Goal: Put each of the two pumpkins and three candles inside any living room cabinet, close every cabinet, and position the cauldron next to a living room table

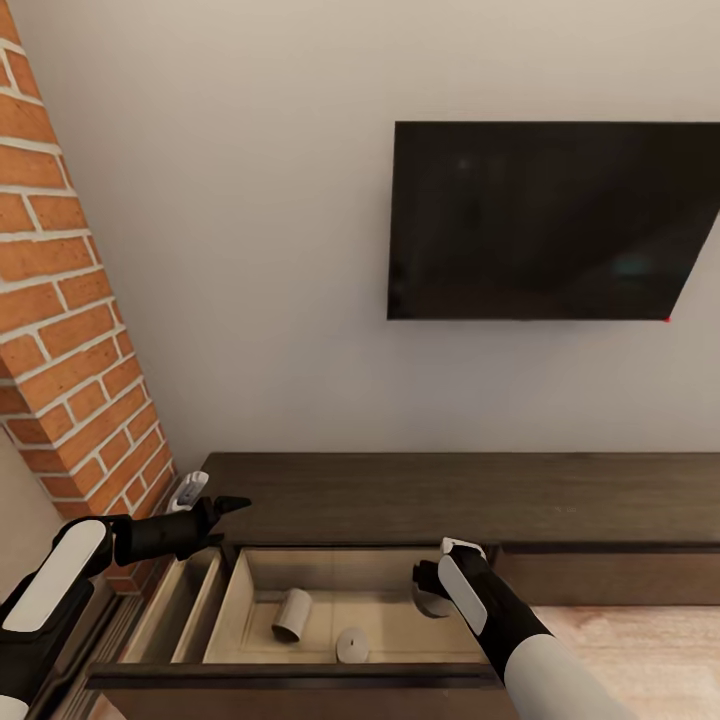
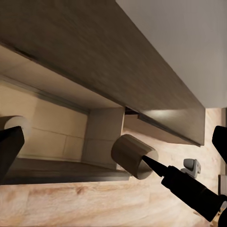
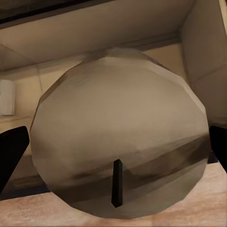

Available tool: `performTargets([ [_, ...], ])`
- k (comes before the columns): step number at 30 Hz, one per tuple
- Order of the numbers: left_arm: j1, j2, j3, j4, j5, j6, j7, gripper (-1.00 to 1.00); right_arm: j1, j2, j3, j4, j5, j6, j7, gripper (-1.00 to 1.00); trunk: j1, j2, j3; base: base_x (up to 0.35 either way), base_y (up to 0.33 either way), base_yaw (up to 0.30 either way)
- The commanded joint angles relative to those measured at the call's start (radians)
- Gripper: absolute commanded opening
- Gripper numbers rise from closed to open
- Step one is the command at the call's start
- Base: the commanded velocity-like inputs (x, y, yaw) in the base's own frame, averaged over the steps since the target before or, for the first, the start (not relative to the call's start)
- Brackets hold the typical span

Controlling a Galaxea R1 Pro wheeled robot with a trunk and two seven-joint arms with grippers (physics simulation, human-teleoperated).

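While the right claw [image 3: 113, 142] grips a candle [image 3: 120, 130], drawer [image 1: 240, 585] mostly blocked, left claw [image 1: 232, 505] spread.

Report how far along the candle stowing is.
Done: a candle on its side and an upright candle sit in the open drawer of the cabinet. In hand: the right gripper appears to hold the third candle over that drawer. Left: release it and shut the drawer; pumpkins and cauldron unconfirmed from here.

candles [image 1: 292, 614] x3 | cabinet [image 1: 420, 495] x1 | TV [image 1: 545, 220] x1 | grippers [image 1: 228, 506] x2
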Motion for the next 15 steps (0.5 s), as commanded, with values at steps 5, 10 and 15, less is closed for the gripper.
performTargets([
  [5, -0.001, 0.001, -0.002, -0.001, 0.01, 0.001, 0.01, 1.0, -0.001, -0.001, 0.004, -0.001, -0.011, 0.002, -0.009, -1.0, 0.0, -0.001, -0.001, 0.072, 0.0, 0.0],
  [10, -0.001, 0.0, -0.002, 0.002, 0.01, 0.0, 0.01, 1.0, -0.001, -0.001, 0.004, -0.001, -0.011, 0.002, -0.008, -1.0, 0.0, -0.001, -0.001, 0.201, 0.0, 0.0],
  [15, -0.001, -0.001, -0.002, -0.001, 0.01, 0.0, 0.01, 1.0, -0.001, -0.001, 0.004, -0.002, -0.012, 0.002, -0.006, -1.0, 0.0, -0.001, -0.001, 0.053, 0.0, 0.0],
])
